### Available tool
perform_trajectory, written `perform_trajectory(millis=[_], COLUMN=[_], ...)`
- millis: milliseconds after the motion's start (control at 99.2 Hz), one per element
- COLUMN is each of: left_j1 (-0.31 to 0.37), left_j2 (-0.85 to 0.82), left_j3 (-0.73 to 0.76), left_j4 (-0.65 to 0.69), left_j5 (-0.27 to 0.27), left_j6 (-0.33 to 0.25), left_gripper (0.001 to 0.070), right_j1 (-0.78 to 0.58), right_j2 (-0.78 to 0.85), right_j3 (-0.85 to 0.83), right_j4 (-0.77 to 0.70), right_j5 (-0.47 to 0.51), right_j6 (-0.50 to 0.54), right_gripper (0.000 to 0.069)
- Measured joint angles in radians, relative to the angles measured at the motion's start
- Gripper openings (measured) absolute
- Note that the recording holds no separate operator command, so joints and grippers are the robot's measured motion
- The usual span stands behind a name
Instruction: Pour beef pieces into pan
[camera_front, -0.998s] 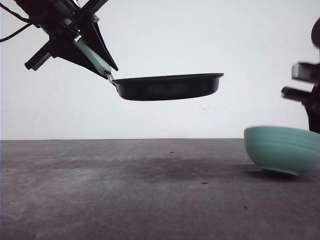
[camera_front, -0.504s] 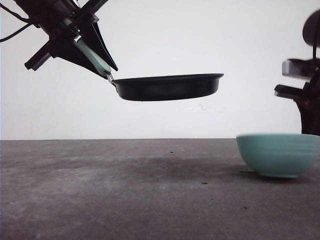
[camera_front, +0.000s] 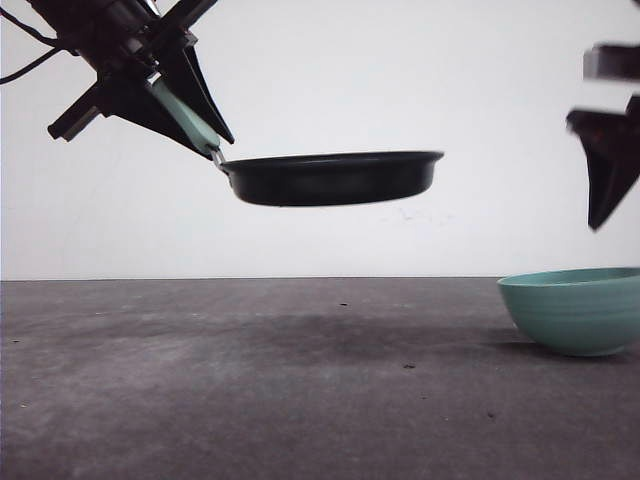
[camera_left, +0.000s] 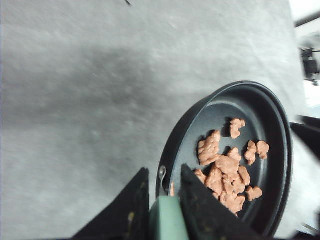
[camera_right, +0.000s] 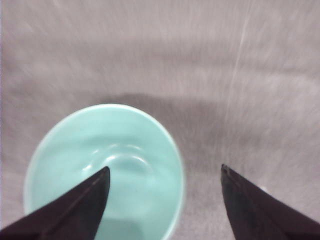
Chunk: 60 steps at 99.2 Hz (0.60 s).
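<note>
Left gripper (camera_left: 160, 210) clamped on pan (camera_front: 330, 178) handle, beef pieces (camera_left: 226, 170) inside, high above table (camera_front: 250, 380); right gripper (camera_right: 165, 200) spread wide above teal bowl (camera_front: 575, 310), right of pan

pan (camera_front: 335, 177): in the air above table (camera_front: 250, 380), left of centre; handle (camera_front: 185, 113) in left gripper (camera_front: 190, 115)
beef pieces (camera_left: 226, 172): inside pan
bowl (camera_front: 575, 310): on table, far right; beneath right gripper (camera_front: 607, 170)

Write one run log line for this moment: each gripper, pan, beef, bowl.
left gripper: shut on pan handle | pan: held in air, level | beef: in pan | right gripper: open above bowl | bowl: on table, empty
</note>
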<state>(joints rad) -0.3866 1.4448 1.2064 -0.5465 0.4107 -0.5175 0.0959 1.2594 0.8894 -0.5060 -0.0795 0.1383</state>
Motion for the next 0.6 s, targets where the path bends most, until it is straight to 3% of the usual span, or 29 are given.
perform_trajectory(millis=[202, 252, 323, 373, 454, 605], left_j1=[0.000, 0.000, 0.000, 0.000, -0.002, -0.007], left_j2=[0.056, 0.083, 0.124, 0.150, 0.187, 0.233], left_j3=[0.001, 0.001, 0.001, 0.001, 0.001, 0.001], left_j4=[0.032, 0.042, 0.056, 0.062, 0.064, 0.092], left_j5=[-0.039, -0.039, -0.039, -0.039, -0.039, -0.037], left_j6=[0.005, 0.005, 0.005, 0.005, 0.005, 0.002], left_gripper=[0.0056, 0.0056, 0.0056, 0.0056, 0.0056, 0.0056], right_j1=[0.053, 0.089, 0.146, 0.193, 0.267, 0.381], right_j2=[-0.174, -0.224, -0.282, -0.315, -0.354, -0.373], right_j3=[0.000, 0.000, 0.000, 0.000, 0.000, 0.000], right_j4=[-0.027, -0.043, -0.055, -0.056, -0.058, -0.084], right_j5=[-0.094, -0.124, -0.130, -0.127, -0.099, -0.012], right_j6=[0.076, 0.089, 0.093, 0.091, 0.090, 0.087], right_gripper=[0.0426, 0.0350, 0.0165, 0.0079, 0.0027, 0.0008])
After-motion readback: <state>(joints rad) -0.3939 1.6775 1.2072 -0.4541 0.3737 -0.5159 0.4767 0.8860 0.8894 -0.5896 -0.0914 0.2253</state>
